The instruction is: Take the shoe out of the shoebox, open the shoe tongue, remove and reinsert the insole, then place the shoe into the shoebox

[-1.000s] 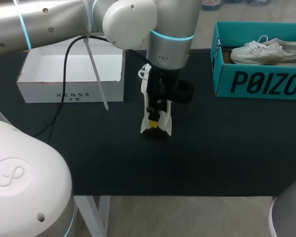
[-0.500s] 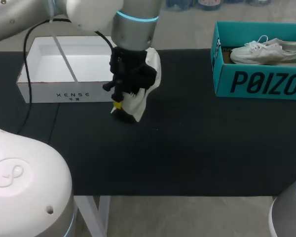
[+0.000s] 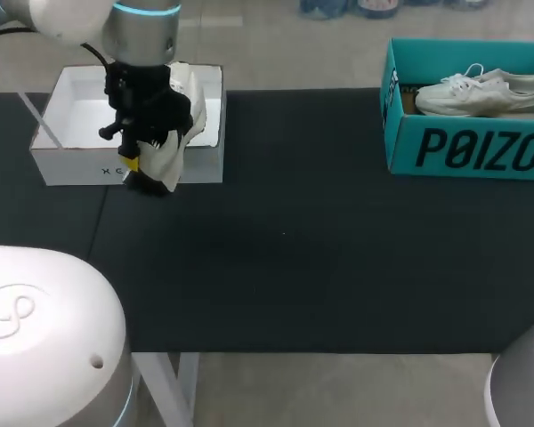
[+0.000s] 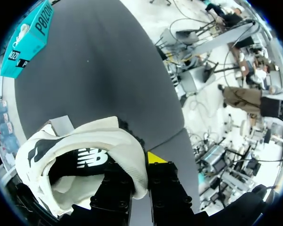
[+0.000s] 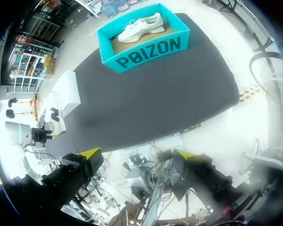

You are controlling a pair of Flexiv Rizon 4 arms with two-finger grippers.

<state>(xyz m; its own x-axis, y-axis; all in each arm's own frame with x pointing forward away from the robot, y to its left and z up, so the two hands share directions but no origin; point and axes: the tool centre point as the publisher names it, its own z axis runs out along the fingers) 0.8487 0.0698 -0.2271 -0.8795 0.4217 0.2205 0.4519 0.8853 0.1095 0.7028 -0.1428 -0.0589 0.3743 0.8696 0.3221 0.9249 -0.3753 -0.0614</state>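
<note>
My L gripper [image 3: 141, 174] is pinched shut on the white shoe [image 3: 182, 133] by its collar, just over the near wall of the white shoebox [image 3: 76, 165], far left; prob. held high to clear that wall. R gripper [image 5: 141, 157] gapes empty, parked off-table.

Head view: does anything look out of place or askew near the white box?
Yes. The shoe hangs tilted from the left gripper, across the white box's front wall, not lying inside it. Nothing else stands out.
</note>
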